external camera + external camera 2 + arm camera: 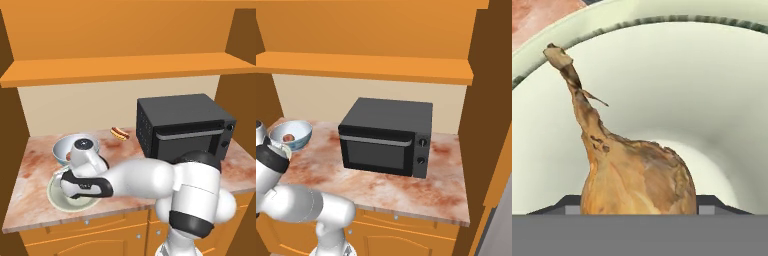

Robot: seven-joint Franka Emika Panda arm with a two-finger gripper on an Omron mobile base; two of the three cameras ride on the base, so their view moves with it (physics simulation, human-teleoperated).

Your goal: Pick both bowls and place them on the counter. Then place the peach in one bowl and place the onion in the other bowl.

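Looking down the hand camera, the onion (637, 175) sits right between the gripper (637, 202) tips, which show as dark corners on either side of the bulb, so I'd call it clenched on the onion. The stem leans up and to the left in that view, and behind it is the pale inside of the cream bowl (712, 100) with its dark rim line, plus a sliver of marbled tabletop (537, 15) at the top corner.

From the left base camera, the hand (82, 170) hangs directly over the cream bowl (60, 200) near the front edge of the tabletop (35, 160). The blue-patterned bowl (62, 147) is just behind it, touching or almost touching, hard to say. From the right side, something small and reddish lies inside that blue bowl (291, 134), which I take to be the peach (289, 137).

So the key relation: the bowl's hollow lies straight below the onion, bulb pointing down into it. My guess is the onion is the last piece, and all that's left is opening up. The hot dog (120, 133) and microwave (185, 127) are off to the side and not in the way.
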